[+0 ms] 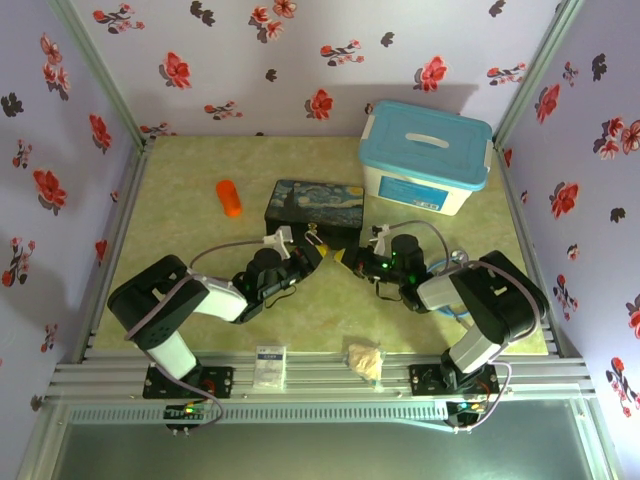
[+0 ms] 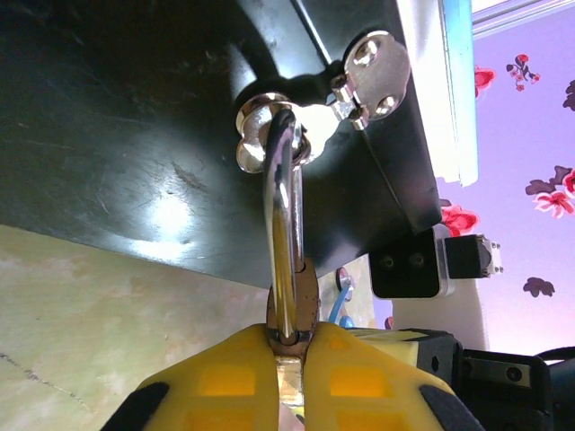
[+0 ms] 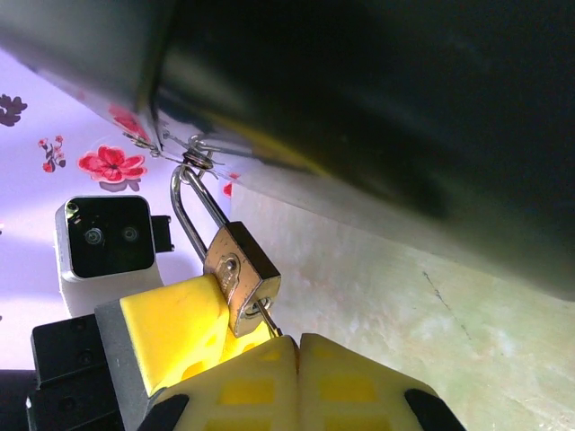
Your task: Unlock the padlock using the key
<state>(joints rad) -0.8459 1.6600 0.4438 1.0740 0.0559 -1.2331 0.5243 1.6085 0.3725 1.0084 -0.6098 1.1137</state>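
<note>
The brass padlock (image 3: 243, 274) hangs by its silver shackle (image 2: 283, 180) from the metal latch (image 2: 269, 135) of the dark painted box (image 1: 315, 208). My left gripper (image 2: 292, 346) is shut on the padlock's body (image 2: 301, 301) from the sides; its yellow finger (image 3: 171, 323) shows against the lock in the right wrist view. The thin dark key (image 3: 269, 319) has its blade tip in the keyhole on the padlock's underside. My right gripper (image 3: 298, 346) is shut on the key's head, which is hidden between the pads. Both grippers (image 1: 308, 243) (image 1: 350, 258) meet in front of the box.
A white tub with a blue lid (image 1: 427, 155) stands at the back right, close to the box. An orange cylinder (image 1: 229, 197) lies left of the box. A small white packet (image 1: 269, 365) and a crumpled beige lump (image 1: 365, 360) sit at the near edge.
</note>
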